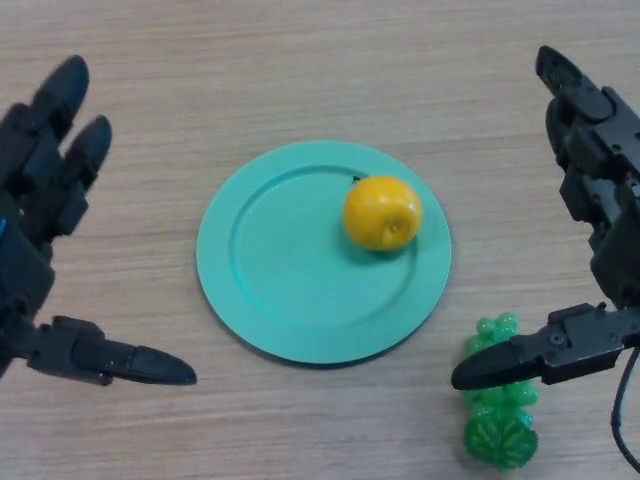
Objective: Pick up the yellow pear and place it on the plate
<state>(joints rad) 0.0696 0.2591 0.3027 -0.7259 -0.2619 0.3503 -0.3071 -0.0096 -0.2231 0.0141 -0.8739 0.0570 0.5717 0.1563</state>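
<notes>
— What are the fingers doing?

— Both are released. The black left hand (40,200) at the left edge has straight fingers and grasps nothing; the black right hand (595,210) at the right edge is likewise spread, its thumb over a green plastic grape bunch (500,405).

— And the pear?

— The round yellow pear (382,212) sits on the round teal plate (270,280), right of centre, on the wooden table (300,60).

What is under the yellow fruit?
The green plate lies under the yellow pear, which sits on its right part. The patch of plate right beneath the fruit is covered. Under the plate is the wooden table.
</notes>
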